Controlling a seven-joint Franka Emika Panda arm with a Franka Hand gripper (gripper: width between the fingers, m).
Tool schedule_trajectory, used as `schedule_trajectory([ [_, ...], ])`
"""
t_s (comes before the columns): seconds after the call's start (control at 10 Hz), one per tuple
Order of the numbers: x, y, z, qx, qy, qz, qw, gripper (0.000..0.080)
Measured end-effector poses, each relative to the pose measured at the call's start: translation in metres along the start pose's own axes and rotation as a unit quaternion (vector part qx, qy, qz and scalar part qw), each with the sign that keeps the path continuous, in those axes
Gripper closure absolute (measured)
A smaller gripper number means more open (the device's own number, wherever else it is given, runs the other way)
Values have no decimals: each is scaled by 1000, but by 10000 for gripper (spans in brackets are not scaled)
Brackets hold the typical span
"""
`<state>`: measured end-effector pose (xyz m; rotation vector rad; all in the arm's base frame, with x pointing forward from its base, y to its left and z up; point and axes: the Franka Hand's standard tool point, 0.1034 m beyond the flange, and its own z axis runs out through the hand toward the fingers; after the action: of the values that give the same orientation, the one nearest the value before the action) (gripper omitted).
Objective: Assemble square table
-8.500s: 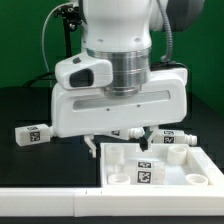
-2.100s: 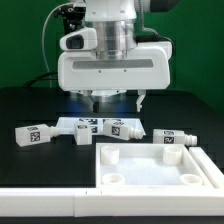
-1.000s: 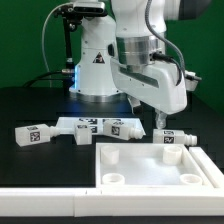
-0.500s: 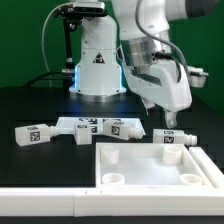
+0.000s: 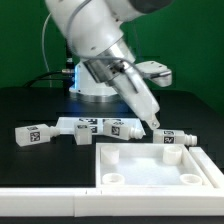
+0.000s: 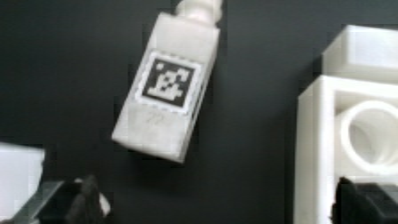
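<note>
The square table's white top [image 5: 157,166] lies rim-up at the front of the exterior view's right, its round corner sockets showing. Four stubby tagged legs lie on the black table behind it: one far left [image 5: 33,135], one end-on left of centre, one in the middle [image 5: 121,128], one at the right [image 5: 175,139]. My gripper [image 5: 155,122] hangs tilted just above the table between the middle and right legs, open and empty. In the wrist view a tagged leg [image 6: 169,85] lies ahead of the gripper [image 6: 217,203], beside a corner socket of the top [image 6: 365,130]. Nothing sits between the dark fingertips [image 6: 71,200].
The marker board [image 5: 83,123] lies flat behind the legs. A long plain white rail [image 5: 45,205] runs along the front edge. The robot's base [image 5: 95,75] stands at the back, with cables at the left.
The arm has swung over and tilted, bringing the gripper across above the table between the middle and right legs. The jaws stayed open. The tagged leg that lay in the white top is gone from it.
</note>
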<state>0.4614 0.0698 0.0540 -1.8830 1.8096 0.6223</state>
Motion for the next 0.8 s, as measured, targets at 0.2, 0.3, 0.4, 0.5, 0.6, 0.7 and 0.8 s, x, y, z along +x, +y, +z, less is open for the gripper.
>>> schedule_trajectory([
  [0.2, -4, 0, 5, 15, -56, 51, 997, 151],
  [0.3, 0, 1, 2, 0, -79, 38, 996, 151],
  [0.4, 4, 0, 2, 5, -68, 41, 997, 151],
  [0.5, 3, 1, 3, 4, -67, 40, 997, 151],
  [0.6, 4, -1, 5, 12, -61, 49, 997, 151],
  [0.7, 2, 0, 13, 25, -50, 65, 996, 151],
  [0.8, -3, -4, 22, 58, -42, 100, 992, 151],
])
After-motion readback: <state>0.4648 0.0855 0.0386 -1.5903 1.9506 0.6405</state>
